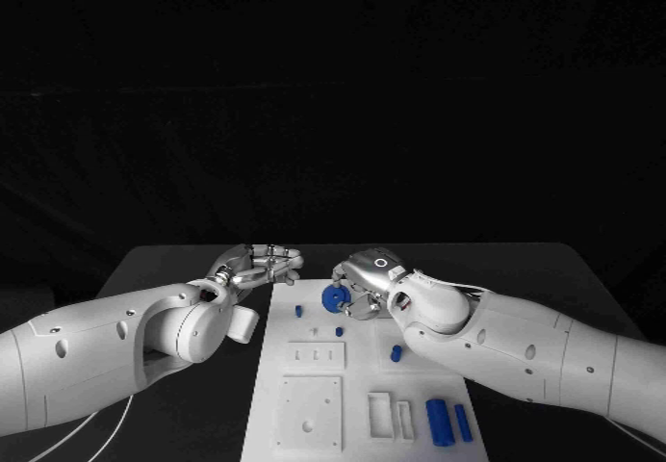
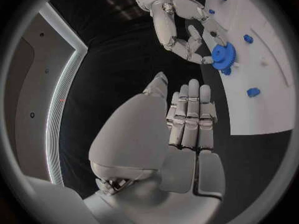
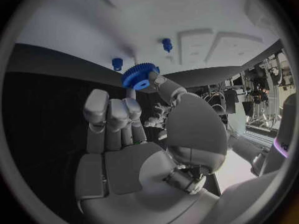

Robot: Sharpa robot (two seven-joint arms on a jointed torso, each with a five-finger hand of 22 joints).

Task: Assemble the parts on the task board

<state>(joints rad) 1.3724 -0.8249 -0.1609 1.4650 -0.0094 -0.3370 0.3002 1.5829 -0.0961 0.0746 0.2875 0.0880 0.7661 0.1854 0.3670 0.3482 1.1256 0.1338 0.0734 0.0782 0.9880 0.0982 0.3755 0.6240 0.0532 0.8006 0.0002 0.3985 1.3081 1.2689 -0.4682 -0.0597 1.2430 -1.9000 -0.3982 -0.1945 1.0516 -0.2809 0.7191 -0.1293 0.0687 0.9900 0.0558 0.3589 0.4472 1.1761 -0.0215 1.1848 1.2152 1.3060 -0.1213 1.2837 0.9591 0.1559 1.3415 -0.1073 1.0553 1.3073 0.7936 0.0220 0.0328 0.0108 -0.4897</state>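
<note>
My right hand (image 1: 367, 282) pinches a blue gear (image 1: 335, 297) between thumb and a finger, just above the far end of the white task board (image 1: 364, 383). The same gear (image 3: 138, 77) shows at my fingertips in the right wrist view, and as the gear (image 2: 223, 56) in the left wrist view, where the right hand (image 2: 184, 35) also appears. My left hand (image 1: 260, 265) hovers left of the board's far end and holds nothing; its fingers (image 2: 190, 117) lie side by side, loosely bent. Short blue pegs (image 1: 298, 311) (image 1: 340, 331) (image 1: 396, 353) stand on the board.
Two long blue pieces (image 1: 439, 422) (image 1: 462, 422) lie at the board's near right. Raised white blocks and slots (image 1: 310, 412) (image 1: 380, 412) occupy the near half. The grey tabletop (image 1: 541, 269) extends on both sides of the board.
</note>
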